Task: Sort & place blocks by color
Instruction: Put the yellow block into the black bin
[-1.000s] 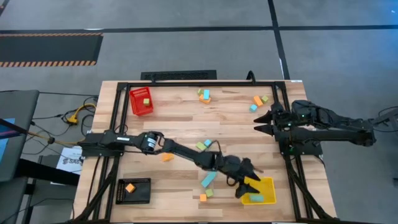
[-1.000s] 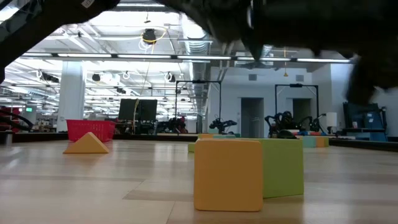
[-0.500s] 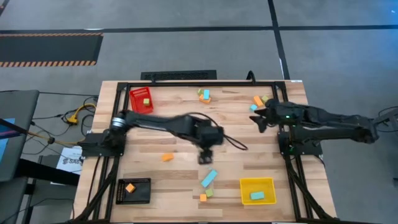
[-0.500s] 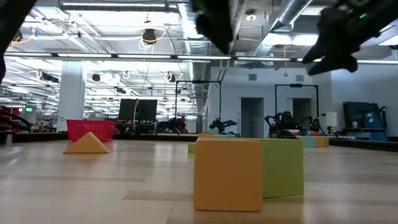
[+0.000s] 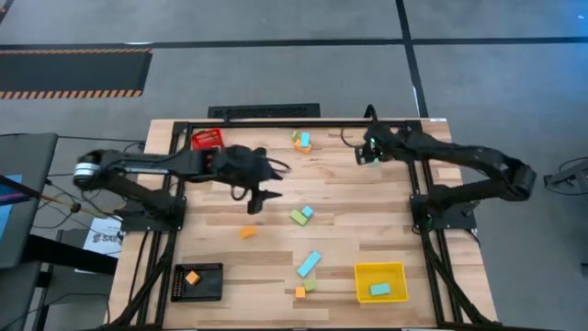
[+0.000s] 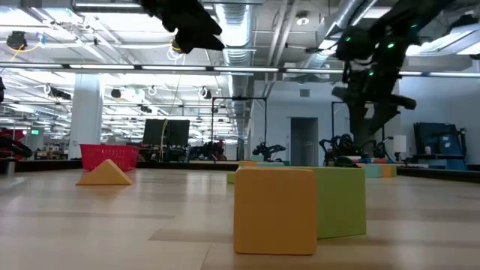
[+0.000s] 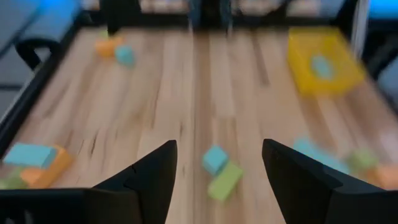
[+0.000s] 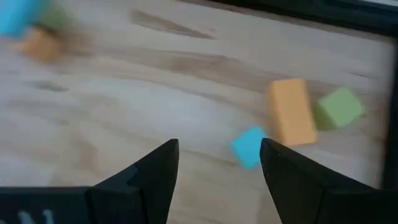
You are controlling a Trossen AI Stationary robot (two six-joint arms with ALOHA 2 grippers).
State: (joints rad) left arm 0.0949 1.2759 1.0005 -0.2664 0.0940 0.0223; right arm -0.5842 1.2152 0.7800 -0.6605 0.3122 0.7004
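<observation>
The right gripper [image 8: 214,165], fingers spread and empty, hovers over the worktop's [image 5: 349,184] far right corner, directly above the cyan cube [image 8: 250,147] beside an orange brick [image 8: 291,112], nearer than the left gripper [image 5: 260,187], also released.

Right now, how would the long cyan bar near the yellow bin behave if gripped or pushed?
The long cyan bar looks rigid with flat faces, so it probably won't roll. It lies flat, so tipping seems unlikely. Pushed near one end, it would likely pivot toward the yellow bin.

Both arms were matte black and slender, each with two tapered black fingers [image 7: 149,180], the right arm [image 5: 459,161] showing small green lights.
</observation>
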